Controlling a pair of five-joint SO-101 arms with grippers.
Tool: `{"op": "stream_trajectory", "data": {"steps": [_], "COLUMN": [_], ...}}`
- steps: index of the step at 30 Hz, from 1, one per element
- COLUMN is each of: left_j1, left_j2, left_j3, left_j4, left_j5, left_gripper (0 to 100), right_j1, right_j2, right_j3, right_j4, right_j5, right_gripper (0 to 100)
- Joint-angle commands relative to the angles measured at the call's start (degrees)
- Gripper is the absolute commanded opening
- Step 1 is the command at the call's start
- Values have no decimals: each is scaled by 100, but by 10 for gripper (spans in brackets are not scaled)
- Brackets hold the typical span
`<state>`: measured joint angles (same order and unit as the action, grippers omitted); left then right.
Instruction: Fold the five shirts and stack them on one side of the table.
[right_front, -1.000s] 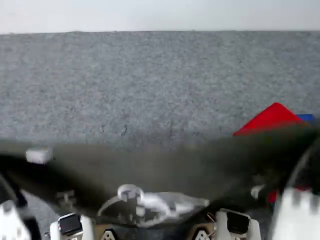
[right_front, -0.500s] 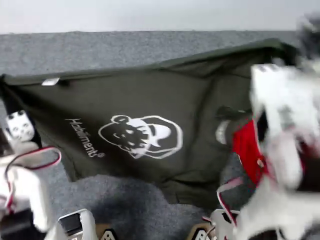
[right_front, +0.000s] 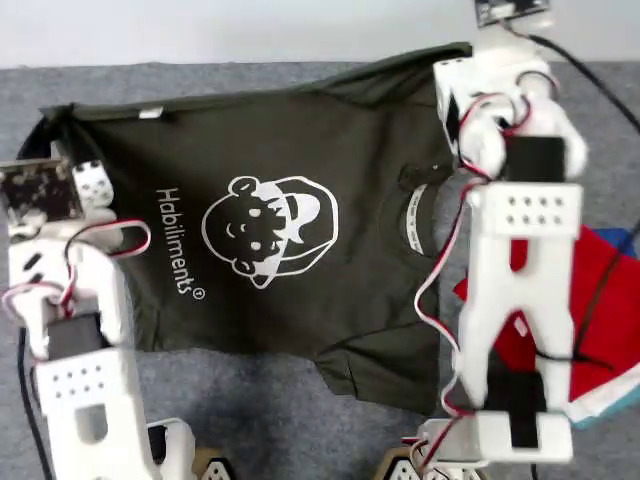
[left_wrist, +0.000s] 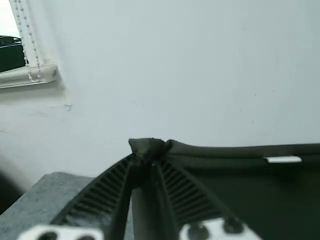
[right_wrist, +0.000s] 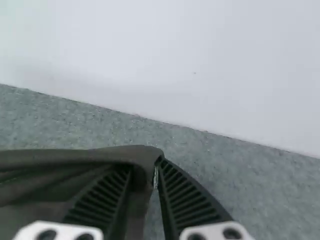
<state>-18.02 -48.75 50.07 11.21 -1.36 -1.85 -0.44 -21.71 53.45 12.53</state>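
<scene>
Overhead, the dark green shirt (right_front: 300, 160) is held up, print showing, over the grey table (right_front: 240, 400), with a red shirt (right_front: 600, 290) under the right arm. Closer in, the wrist views reveal the grips: the left gripper (left_wrist: 146, 149) is clamped on one bunched corner, and the right gripper (right_wrist: 155, 161) is pinched shut on another edge fold.
</scene>
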Motion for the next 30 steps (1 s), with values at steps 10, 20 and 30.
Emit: {"op": "stream_trajectory", "data": {"steps": [10,20,30], "left_j1": [149,149,97], "left_j2": [3648,6215,7007], "left_j3": [-2607,-4804,-5341], "left_j4": [-765,35,1793], "left_j5": [9,9,9], "left_gripper": [12,12,12], "right_j1": [4,-4,-31], "right_j2": [2756,4822,5508], "right_j3": [-3429,-5767,-6303], "right_j4": [268,1015,2914], "right_j5": [-26,211,536], "right_gripper": [9,9,9]}}
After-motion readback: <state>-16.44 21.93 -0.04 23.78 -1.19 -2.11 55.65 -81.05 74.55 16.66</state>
